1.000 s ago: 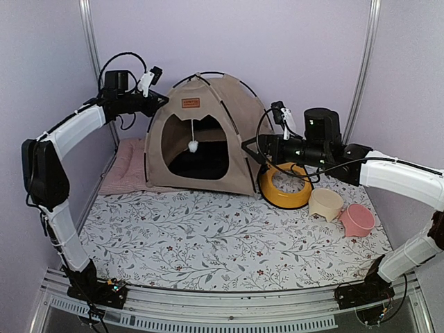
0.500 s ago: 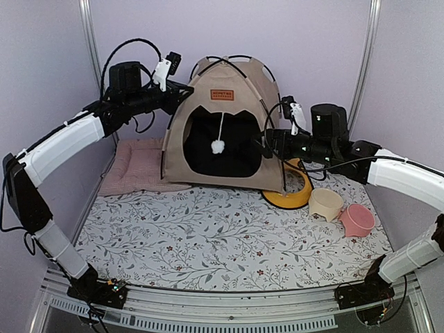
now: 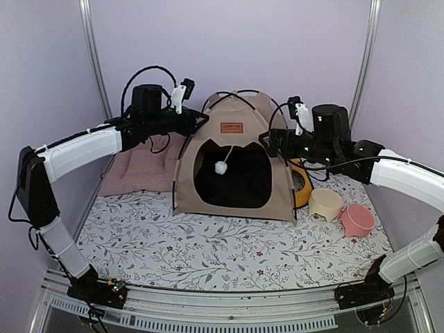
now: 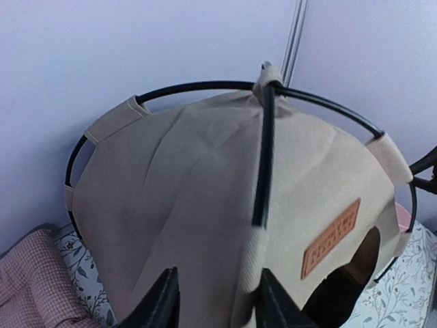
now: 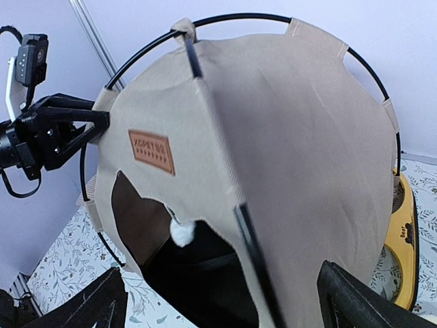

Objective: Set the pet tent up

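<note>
By tent, tools outstretched, perhaps touching

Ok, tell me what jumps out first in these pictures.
The tent stands upright mid-table, with a white pom-pom hanging in its dark doorway. The left hand is at its upper left edge and the right hand at its upper right. A pink cushion lies at the back left, and a yellow stand peeks out behind the tent's right side.

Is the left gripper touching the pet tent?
Touching. The right wrist view shows the left gripper opening against the pet tent at its side edge.
</note>
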`<state>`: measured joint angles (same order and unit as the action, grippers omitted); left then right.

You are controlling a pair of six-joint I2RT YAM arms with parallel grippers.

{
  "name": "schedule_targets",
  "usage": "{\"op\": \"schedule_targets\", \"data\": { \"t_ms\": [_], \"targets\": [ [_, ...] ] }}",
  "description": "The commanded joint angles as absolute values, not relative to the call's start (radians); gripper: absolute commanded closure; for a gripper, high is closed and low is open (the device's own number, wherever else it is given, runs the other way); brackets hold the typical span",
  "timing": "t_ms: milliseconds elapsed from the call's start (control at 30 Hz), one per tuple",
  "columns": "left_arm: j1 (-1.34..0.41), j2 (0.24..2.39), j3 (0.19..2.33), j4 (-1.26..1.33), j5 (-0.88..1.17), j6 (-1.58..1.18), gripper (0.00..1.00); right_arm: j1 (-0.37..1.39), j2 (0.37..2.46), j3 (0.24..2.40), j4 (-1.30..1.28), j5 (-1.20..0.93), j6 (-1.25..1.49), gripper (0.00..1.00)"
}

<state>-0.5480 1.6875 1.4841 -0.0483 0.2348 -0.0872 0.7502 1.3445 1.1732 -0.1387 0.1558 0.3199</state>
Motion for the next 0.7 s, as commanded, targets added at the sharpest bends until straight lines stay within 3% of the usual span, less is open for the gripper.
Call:
{"op": "schedule_targets", "data": {
  "t_ms": [0,100,267,667],
  "targets": [
    [-0.567,1.658,1.448,0.046,0.158,-0.153,0.46,0.749,1.302,1.178,-0.153,0.204,0.317,0.01],
    [-0.566,1.602,1.401,0.076,0.096,-0.173,0.25,0.747,1.291,1.168,-0.151,0.222,0.315,0.01],
    [-0.560,1.501,1.355,0.069,0.022,-0.196,0.05,0.748,1.270,1.143,-0.130,0.273,0.315,0.01],
    [-0.355,1.328,1.129,-0.022,-0.132,-0.453,0.03,0.747,1.228,1.095,-0.050,0.298,0.302,0.01]
  ]
}}
